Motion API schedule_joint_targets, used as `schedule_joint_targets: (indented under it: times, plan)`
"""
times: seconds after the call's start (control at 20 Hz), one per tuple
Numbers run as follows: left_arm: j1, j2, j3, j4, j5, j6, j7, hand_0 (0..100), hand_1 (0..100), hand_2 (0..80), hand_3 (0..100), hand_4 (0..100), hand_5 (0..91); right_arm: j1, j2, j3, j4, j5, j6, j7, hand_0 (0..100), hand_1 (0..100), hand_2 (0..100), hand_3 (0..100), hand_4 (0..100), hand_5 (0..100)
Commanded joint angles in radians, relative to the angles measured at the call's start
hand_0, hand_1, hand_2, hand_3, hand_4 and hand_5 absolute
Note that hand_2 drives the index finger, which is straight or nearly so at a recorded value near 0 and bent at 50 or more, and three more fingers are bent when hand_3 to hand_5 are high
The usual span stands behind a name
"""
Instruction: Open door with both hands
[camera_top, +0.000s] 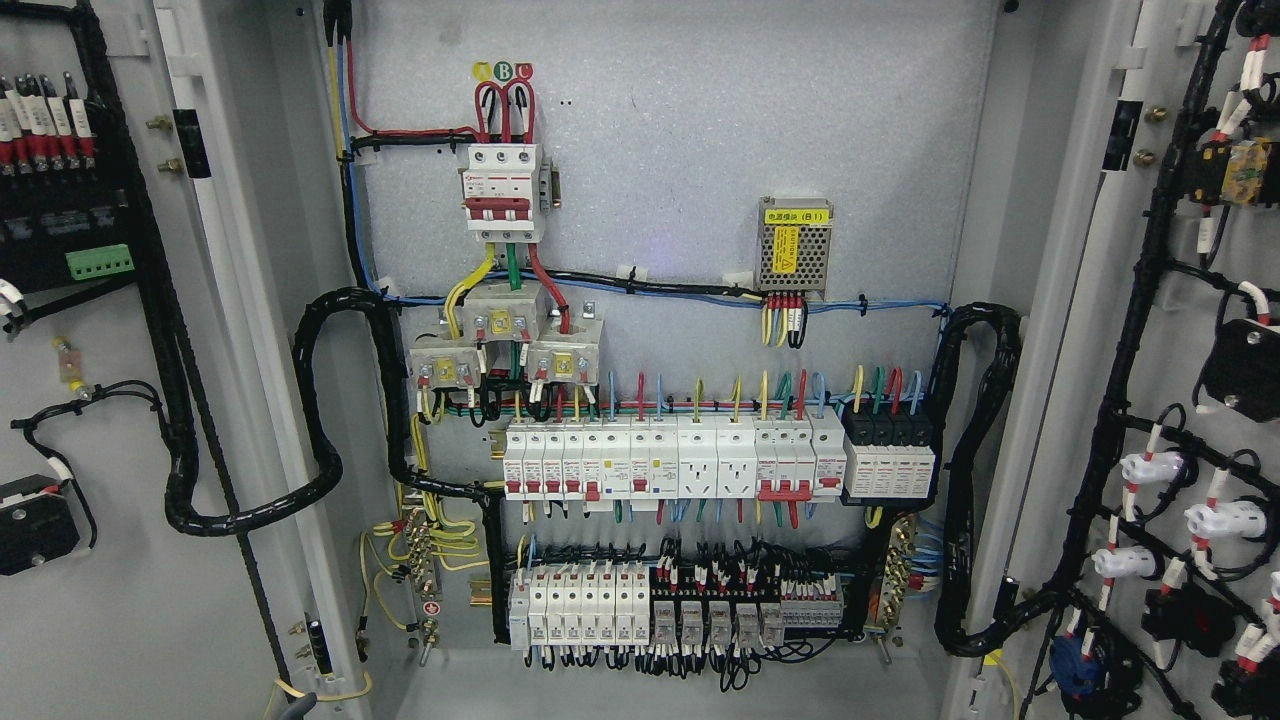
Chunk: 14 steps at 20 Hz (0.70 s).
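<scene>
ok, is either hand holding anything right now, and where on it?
Nothing held as far as the head view shows: only the tip of the left hand is in frame. Both cabinet doors, left door and right door, already stand open.

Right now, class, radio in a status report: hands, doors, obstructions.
Only the left hand's tip in view. Left door and right door swung wide open. Breaker panel exposed, nothing blocking it.

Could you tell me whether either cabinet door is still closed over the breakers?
No, the left door and right door both stand swung wide, exposing the breaker rows.
</scene>
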Motion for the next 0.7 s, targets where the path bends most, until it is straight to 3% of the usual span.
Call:
schedule_joint_targets:
  times: [0.0, 0.2, 0.65]
  plan:
    - [0.021, -0.118, -0.217, -0.032, 0.000, -0.031, 0.003, 30, 0, 2.7, 3, 4, 0.0, -0.060, 0.108, 0.031, 0.155, 0.011, 0.005, -0.006, 22, 0, 0, 0, 0, 0]
    - [0.043, -0.118, -0.251, 0.026, 0.029, -0.091, -0.040, 30, 0, 2.7, 3, 4, 0.0, -0.103, 0.112, 0.035, 0.192, 0.009, 0.009, -0.008, 22, 0, 0, 0, 0, 0]
    - [0.158, -0.118, -0.287, 0.019, 0.023, -0.156, -0.033, 30, 0, 2.7, 3, 4, 0.0, -0.156, 0.117, 0.055, 0.245, 0.003, 0.040, -0.011, 22, 0, 0, 0, 0, 0]
